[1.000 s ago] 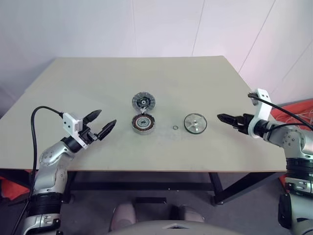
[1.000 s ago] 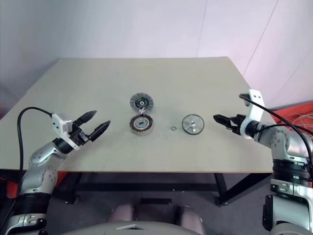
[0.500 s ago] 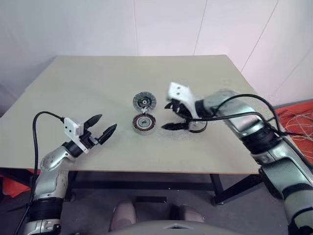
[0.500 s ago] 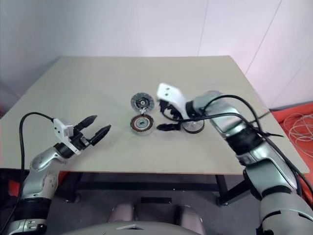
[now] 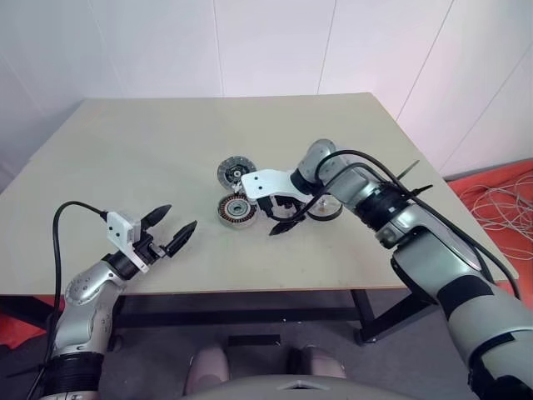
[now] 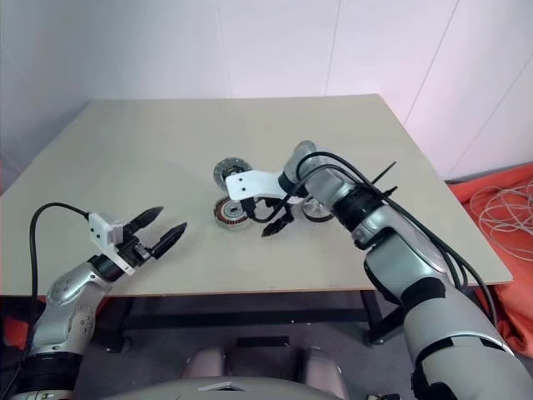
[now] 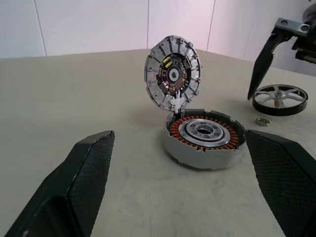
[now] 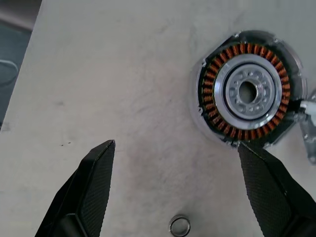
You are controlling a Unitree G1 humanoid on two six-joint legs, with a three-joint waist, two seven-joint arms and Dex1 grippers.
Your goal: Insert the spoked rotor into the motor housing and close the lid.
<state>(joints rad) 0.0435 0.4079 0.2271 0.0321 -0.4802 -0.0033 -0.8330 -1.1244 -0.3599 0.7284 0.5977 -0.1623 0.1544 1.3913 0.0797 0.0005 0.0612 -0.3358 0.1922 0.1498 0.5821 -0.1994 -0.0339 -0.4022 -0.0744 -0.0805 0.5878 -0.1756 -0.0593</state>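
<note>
Left gripper (image 5: 169, 229): held over the near left part of the table (image 5: 125, 150), its two black fingers (image 7: 89, 168) spread wide and grasping nothing. The tips point toward the assembly, which lies well apart from them, straight ahead between the two fingers as seen from the left wrist.

Motor housing (image 5: 234, 209): a round shallow body resting flat on the table, its ring of copper-brown windings and silver hub uncovered (the spoked wheel is not in it).

Lid (image 5: 234, 172): hinged at the far edge of the housing and standing raised, ribbed face with its small centre turned toward the left gripper.

Right gripper (image 5: 285, 218): reaching in from the right and angled down over the table, fingers released and spread, empty. In the right wrist view the housing lies just beyond one fingertip (image 8: 269, 173), and a small metal ring (image 8: 179, 225) lies on the table between the two fingers.

Spoked rotor (image 7: 279, 99): flat on the table beside the housing, on the side away from the left gripper, just behind the right gripper's fingers; whether they touch it cannot be told.
</note>
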